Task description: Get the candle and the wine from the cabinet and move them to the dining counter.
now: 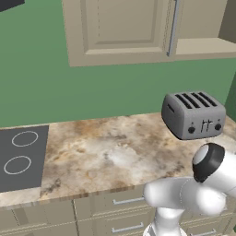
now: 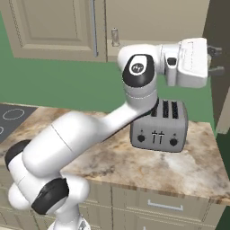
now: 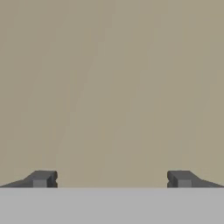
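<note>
Gripper (image 2: 214, 60) is spread wide w/ nothing in it, raised above the toaster (image 2: 160, 125) and pointing at the cabinet's (image 1: 124, 30) right side; hand view gives only flat beige past the fingertips (image 3: 41, 178), probably a door panel close up. Small item on the open cabinet shelf is likely the candle; wine can't be spotted, presumably inside the cabinet above the toaster. Judging: wine is heavy, slick glass, breakable, so grip mid-body; candle is light, stiff, so pinch the wider base.
</note>
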Tool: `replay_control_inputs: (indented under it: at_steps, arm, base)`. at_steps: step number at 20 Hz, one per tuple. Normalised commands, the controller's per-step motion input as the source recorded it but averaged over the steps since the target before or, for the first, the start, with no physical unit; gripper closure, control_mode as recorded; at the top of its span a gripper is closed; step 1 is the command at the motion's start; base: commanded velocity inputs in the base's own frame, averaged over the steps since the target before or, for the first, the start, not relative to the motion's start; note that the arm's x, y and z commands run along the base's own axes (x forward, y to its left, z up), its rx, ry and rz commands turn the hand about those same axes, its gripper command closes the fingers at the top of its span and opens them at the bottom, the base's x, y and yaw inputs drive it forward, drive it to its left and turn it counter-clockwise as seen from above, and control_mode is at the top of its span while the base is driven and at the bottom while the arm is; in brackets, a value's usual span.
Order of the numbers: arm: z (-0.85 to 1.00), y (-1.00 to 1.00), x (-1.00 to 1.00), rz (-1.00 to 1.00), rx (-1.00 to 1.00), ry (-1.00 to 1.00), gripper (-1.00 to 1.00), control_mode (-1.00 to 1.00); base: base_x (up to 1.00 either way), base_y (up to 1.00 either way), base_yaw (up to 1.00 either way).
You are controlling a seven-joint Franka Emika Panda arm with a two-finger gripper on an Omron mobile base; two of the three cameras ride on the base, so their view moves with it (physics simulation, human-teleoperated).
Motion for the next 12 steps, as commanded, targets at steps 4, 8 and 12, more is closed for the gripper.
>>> replay_control_inputs:
  at_steps: [4, 8, 12]
  arm:
    - [0.00, -0.46, 0.19, 0.10, 0.00, 0.02, -1.00, -1.00]
    - [0.00, -0.50, 0.30, 0.10, 0.02, 0.02, -1.00, -1.00]
    - [0.00, -0.46, 0.29, 0.13, 0.02, 0.06, -1.00, -1.00]
  base:
    - [0.00, 0.00, 0.00]
    - [0.00, 0.00, 0.00]
    - [0.00, 0.00, 0.00]
